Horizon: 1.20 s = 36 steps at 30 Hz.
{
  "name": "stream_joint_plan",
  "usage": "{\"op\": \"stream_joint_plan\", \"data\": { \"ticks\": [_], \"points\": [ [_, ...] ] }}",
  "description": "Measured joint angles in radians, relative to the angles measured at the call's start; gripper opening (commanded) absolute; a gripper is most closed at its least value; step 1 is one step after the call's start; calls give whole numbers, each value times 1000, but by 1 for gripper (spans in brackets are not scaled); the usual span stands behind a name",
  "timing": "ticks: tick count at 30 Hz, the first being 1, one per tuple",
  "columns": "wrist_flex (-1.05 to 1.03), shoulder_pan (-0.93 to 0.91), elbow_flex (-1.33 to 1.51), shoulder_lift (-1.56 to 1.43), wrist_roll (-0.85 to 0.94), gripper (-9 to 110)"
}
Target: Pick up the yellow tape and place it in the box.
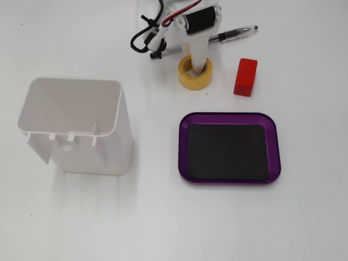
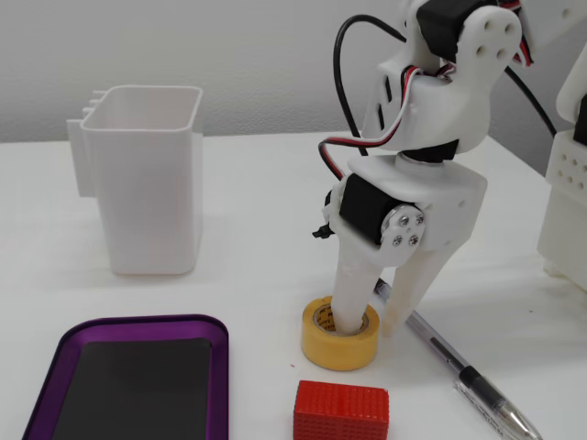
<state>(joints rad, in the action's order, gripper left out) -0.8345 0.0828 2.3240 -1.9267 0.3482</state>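
The yellow tape lies flat on the white table, beyond the purple box, which has a black bottom with nothing in it. My gripper points straight down at the tape. One finger stands inside the roll's core. The other finger is outside the roll, on the pen's side, so the jaws straddle the roll's wall. They look open, a little apart from the wall. The tape rests on the table.
A red block lies next to the tape. A pen lies under the arm behind the tape. A tall white container stands apart from the box.
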Motion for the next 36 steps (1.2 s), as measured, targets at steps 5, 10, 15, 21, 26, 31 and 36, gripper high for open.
{"op": "stream_joint_plan", "data": {
  "ticks": [5,10,15,21,26,31,36],
  "points": [
    [23,0,11,-3,0,-1],
    [-17,15,-41,-17,0,-1],
    [-54,14,-212,-71,0,-1],
    [-43,55,-417,-74,-49,-1],
    [23,80,-495,38,-152,-1],
    [66,64,-584,224,-255,-1],
    [72,78,-675,356,-288,-1]
  ]
}}
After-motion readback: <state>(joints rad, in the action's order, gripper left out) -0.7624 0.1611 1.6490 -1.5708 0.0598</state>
